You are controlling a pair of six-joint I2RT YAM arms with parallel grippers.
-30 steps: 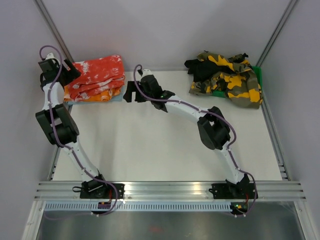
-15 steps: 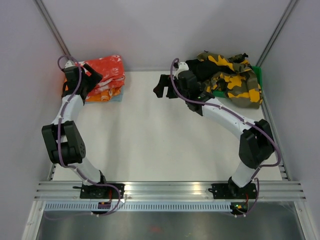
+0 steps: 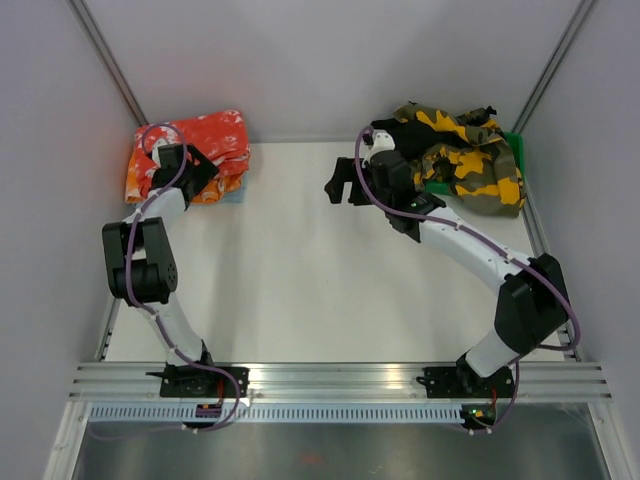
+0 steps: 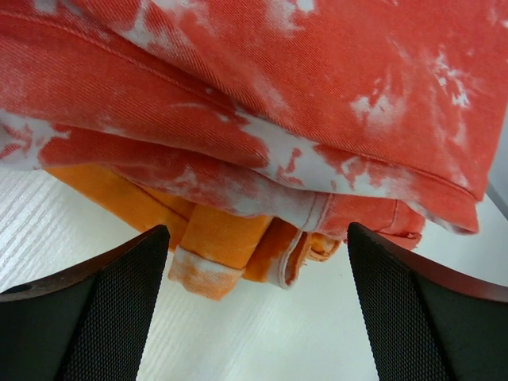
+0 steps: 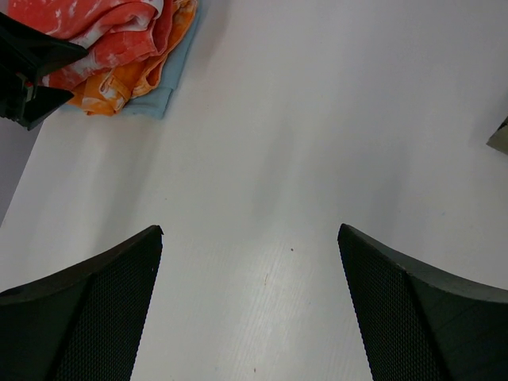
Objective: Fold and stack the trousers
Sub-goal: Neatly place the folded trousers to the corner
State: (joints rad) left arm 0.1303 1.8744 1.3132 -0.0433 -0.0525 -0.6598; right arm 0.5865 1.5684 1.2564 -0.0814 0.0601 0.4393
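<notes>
The red tie-dye trousers [image 3: 215, 135] lie folded on top of a stack at the back left, over an orange-and-white pair [image 3: 205, 192]. In the left wrist view the red trousers [image 4: 317, 79] fill the top, with the orange pair [image 4: 222, 238] sticking out below. My left gripper [image 3: 203, 170] hovers at the stack's front edge, open [image 4: 258, 230], its fingers apart from the cloth. My right gripper [image 3: 338, 185] hangs open over bare table [image 5: 250, 230] at mid-back, holding nothing. Its view shows the stack [image 5: 103, 24] far to the upper left.
A light blue cloth [image 5: 159, 95] lies under the stack. A heap of yellow-green camouflage trousers [image 3: 470, 160] and black trousers [image 3: 400, 135] sits at the back right over a green bin [image 3: 515, 145]. White walls close the back and sides.
My left gripper swung from the stack's left side to its front edge. My right arm moved right, away from the stack toward the camouflage heap. Both grippers stayed open.
</notes>
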